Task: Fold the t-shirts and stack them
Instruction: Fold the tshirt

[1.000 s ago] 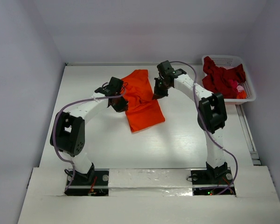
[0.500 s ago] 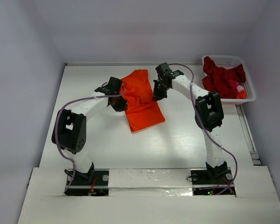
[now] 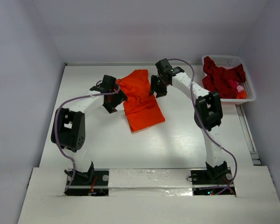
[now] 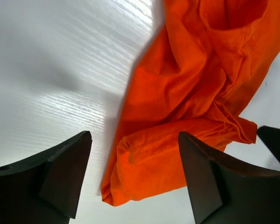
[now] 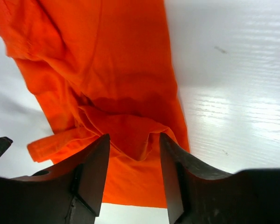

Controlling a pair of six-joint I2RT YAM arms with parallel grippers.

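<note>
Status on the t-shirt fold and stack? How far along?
Done: orange t-shirt looks folded into a narrow strip on the table. In hand: left fingers and right fingers stand open at its edges, gripping nothing. To do: its remaining folds; dark red t-shirts sit heaped in the basket; no stack.

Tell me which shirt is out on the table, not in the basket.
The bright orange cloth t-shirt; the dark red cloth shirts lie heaped in the white latticed plastic basket.

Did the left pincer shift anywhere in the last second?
Yes. The left pincer slid left, away from the orange shirt, toward the table's left edge.
</note>
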